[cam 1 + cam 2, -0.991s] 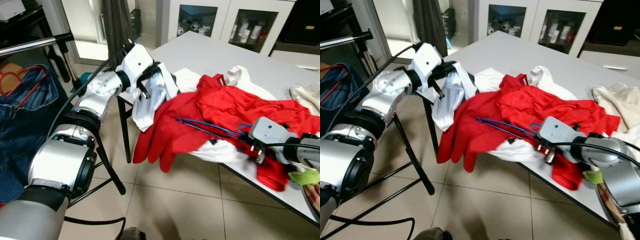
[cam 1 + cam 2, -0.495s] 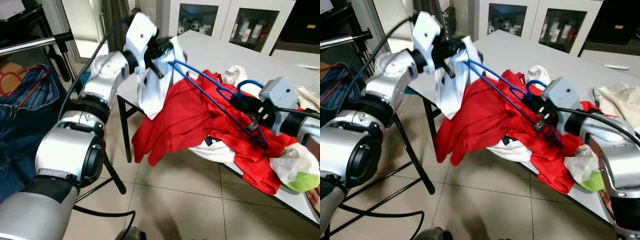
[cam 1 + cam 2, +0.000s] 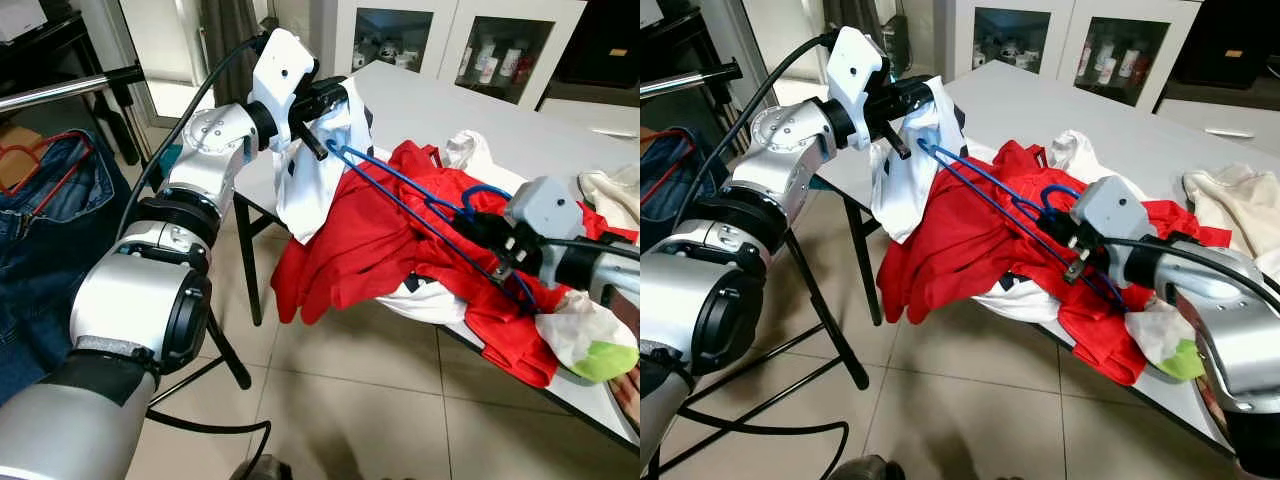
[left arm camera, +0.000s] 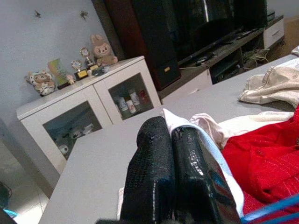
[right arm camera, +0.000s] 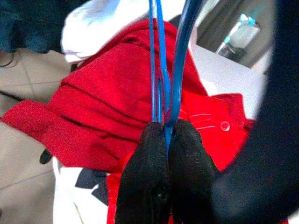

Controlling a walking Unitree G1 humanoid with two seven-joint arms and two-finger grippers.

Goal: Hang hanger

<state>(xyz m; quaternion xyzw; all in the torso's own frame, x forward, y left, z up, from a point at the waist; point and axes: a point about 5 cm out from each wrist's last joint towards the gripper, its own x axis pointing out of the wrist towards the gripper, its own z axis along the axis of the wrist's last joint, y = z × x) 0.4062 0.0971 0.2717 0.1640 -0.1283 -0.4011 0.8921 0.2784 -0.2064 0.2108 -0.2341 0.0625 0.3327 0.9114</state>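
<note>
My left gripper (image 3: pixel 322 98) is raised over the near corner of the grey table (image 3: pixel 440 105) and is shut on a white garment (image 3: pixel 312 175), which hangs down from it; the left wrist view shows the black fingers (image 4: pixel 154 163) pinching white cloth. My right gripper (image 3: pixel 478 224) is shut on a blue hanger (image 3: pixel 395 192) near its hook, and the right wrist view shows the fingers (image 5: pixel 149 154) clamping the blue wires. The hanger slants up from there, its far end reaching the white garment. A red garment (image 3: pixel 365 245) lies heaped below it.
A clothes rail (image 3: pixel 60 88) stands at the left with jeans (image 3: pixel 45 250) on a red hanger. The black legs of a stand (image 3: pixel 225 345) cross the tiled floor. More pale clothes (image 3: pixel 1230 205) lie at the table's right. Glass-door cabinets (image 3: pixel 480 50) stand behind.
The right gripper lifted the blue hanger off the red heap, then sank a little. The left gripper rose with the white garment, and the hanger's end now meets it.
</note>
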